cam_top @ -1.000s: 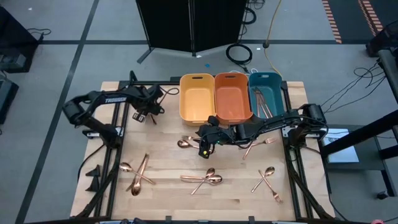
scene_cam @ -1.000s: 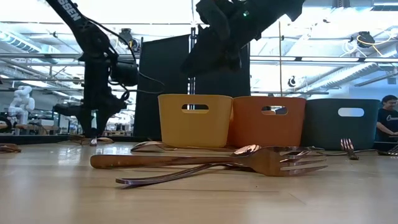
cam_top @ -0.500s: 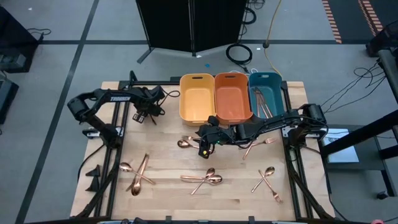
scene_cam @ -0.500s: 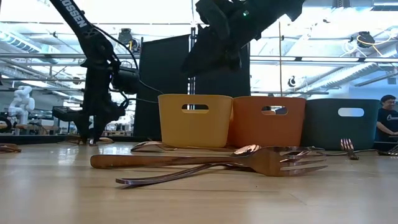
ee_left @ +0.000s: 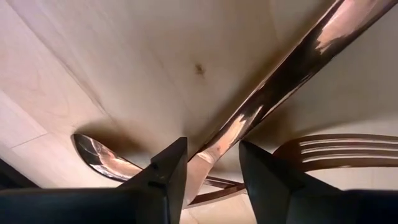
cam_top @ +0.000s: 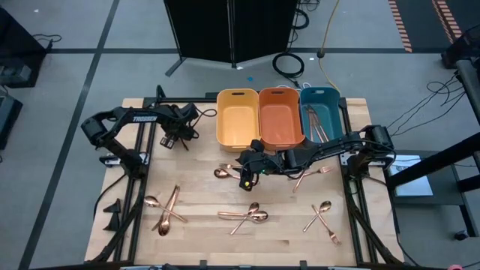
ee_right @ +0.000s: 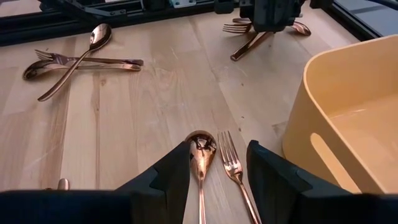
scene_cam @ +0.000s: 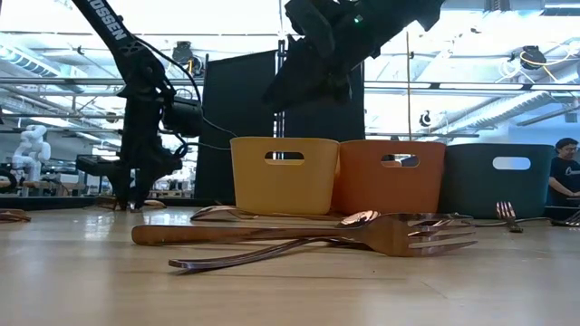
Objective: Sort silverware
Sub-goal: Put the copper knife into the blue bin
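My left gripper (cam_top: 171, 139) (ee_left: 212, 149) is low over a small pile of copper silverware at the table's far left. It is open, with one finger on either side of a long copper handle (ee_left: 261, 99); a spoon (ee_left: 93, 154) and a fork (ee_left: 336, 151) lie beside it. Whether the fingers touch the handle, I cannot tell. My right gripper (cam_top: 245, 178) (ee_right: 217, 152) hangs open above a spoon (ee_right: 200, 149) and a fork (ee_right: 231, 158) that lie flat side by side on the wood near the yellow bin (cam_top: 238, 117).
Orange bin (cam_top: 280, 116) and teal bin (cam_top: 320, 112) stand beside the yellow one at the far edge; the teal one holds several pieces. More crossed silverware (cam_top: 311, 174) lies at the near left (cam_top: 166, 210), near middle (cam_top: 246, 215), near right (cam_top: 321, 217) and by the right arm.
My left arm has shifted a little, lowering its gripper slightly over the far-left pile. The silverware lies as before.
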Robot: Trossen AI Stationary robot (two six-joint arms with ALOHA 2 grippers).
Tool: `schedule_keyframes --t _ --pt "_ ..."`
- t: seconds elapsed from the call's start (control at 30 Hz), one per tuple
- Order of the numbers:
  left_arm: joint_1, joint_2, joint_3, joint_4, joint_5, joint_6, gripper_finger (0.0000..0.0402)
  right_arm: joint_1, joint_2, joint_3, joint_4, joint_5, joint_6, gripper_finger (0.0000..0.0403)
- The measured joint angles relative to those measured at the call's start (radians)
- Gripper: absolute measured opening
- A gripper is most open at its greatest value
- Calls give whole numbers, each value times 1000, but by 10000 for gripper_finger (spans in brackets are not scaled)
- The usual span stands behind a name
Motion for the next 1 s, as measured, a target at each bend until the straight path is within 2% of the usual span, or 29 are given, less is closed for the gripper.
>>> schedule_keyframes --t 0.23,0.37,0.63,1.0 --pt "-1 0 0 -3 12 -1 59 0 0 0 0 0 0 144" --pt "-7 -3 0 0 11 -8 30 0 -1 0 0 0 -1 144" --pt "-47 -79 -2 10 12 -7 18 0 -5 0 0 0 -12 144" --pt "-156 -273 -1 -24 -11 -7 17 10 -67 -2 -29 6 20 144"
